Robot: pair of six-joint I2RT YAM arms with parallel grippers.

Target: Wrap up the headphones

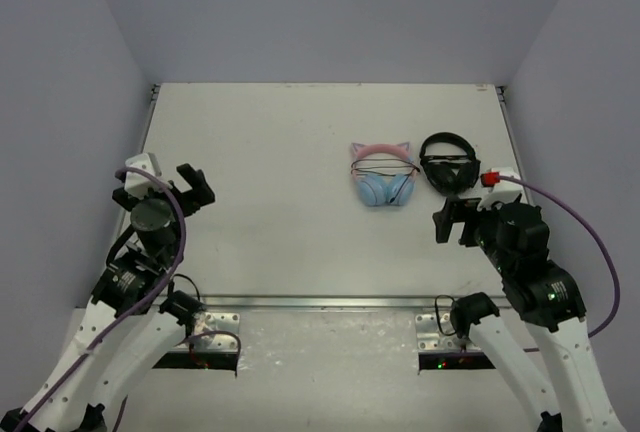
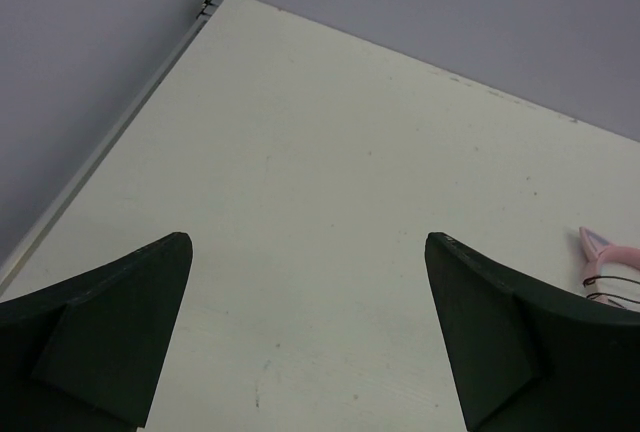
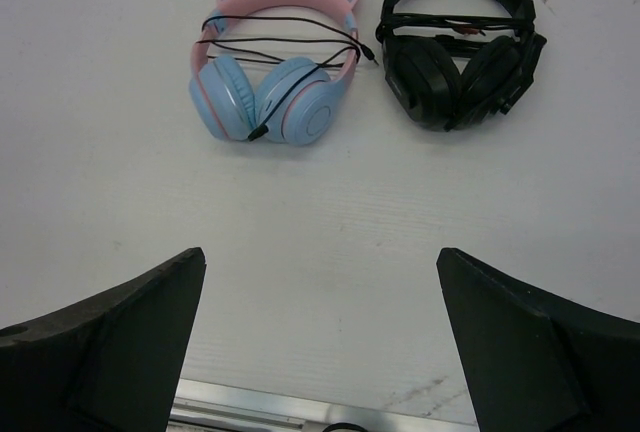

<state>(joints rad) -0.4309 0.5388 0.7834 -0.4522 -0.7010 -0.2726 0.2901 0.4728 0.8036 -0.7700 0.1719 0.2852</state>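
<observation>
The headphones (image 1: pixel 382 174), with a pink cat-ear headband and light blue earcups, lie flat on the white table right of centre. In the right wrist view the headphones (image 3: pixel 270 77) have their thin black cable (image 3: pixel 285 47) strung several times across the headband, the plug end resting between the earcups. My right gripper (image 1: pixel 462 214) hovers open near the table's front right, short of them; my right gripper (image 3: pixel 320 254) holds nothing. My left gripper (image 1: pixel 165 184) is open at the far left; my left gripper (image 2: pixel 306 242) is empty, with one pink ear (image 2: pixel 603 250) at the view's right edge.
All-black headphones (image 1: pixel 448 162) lie just right of the pink pair, almost touching; the right wrist view shows the black headphones (image 3: pixel 460 42) folded. The table (image 1: pixel 270 152) is walled by grey panels at the back and sides. A metal rail (image 1: pixel 330 302) runs along the front edge.
</observation>
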